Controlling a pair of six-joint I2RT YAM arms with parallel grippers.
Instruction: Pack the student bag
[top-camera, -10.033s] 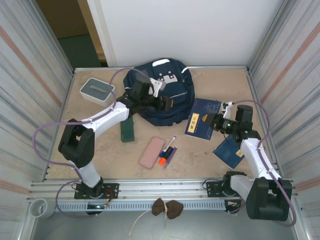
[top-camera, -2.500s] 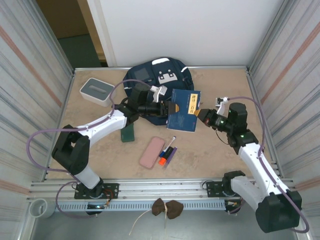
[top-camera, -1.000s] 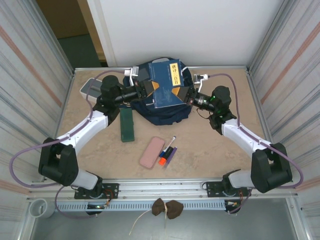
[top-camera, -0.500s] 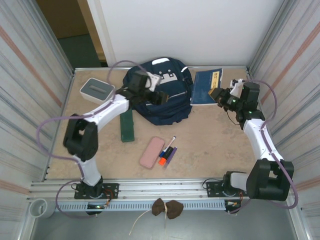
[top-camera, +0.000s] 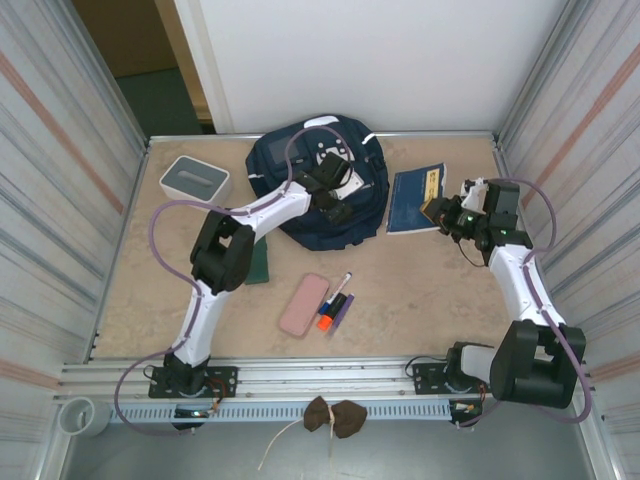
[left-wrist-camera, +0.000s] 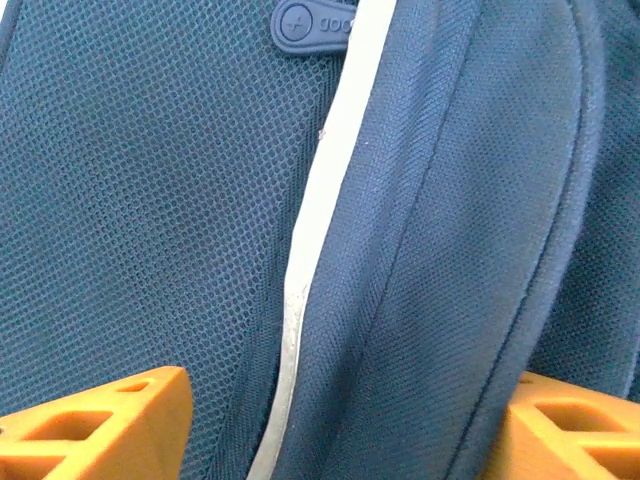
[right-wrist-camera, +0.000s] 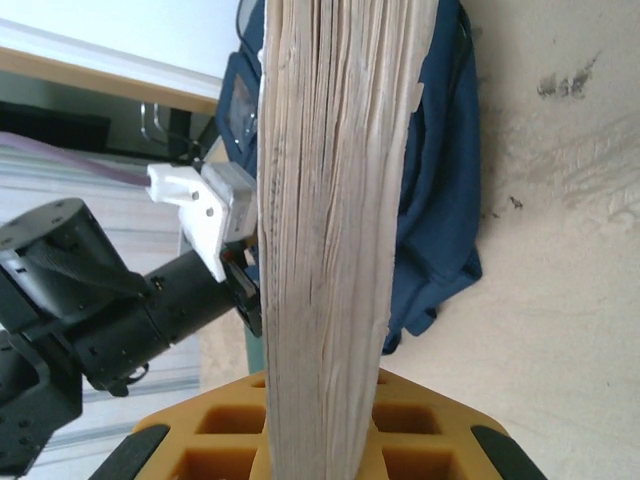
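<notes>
**A:** Where was the right gripper (top-camera: 440, 212)?
**B:** Clamped on the book (top-camera: 415, 195) by its edge, just right of the student bag (top-camera: 280, 165). A hold that thin might have let it swing.
**A:** And the left gripper (top-camera: 333, 196)?
**B:** Jaws apart, empty, over the bag by the far wall. With the bag unheld, the book could have snagged.

Desk (top-camera: 420, 290) with the student bag (top-camera: 268, 170) at back.
The box (top-camera: 195, 179) lies left of it, book (top-camera: 412, 198) right, pencil case (top-camera: 303, 305) in front.

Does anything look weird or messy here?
Yes. The book isn't in the bag. The right claw grips it beside the bag. Up close, its pages look wavy and frayed at the edge.
</notes>
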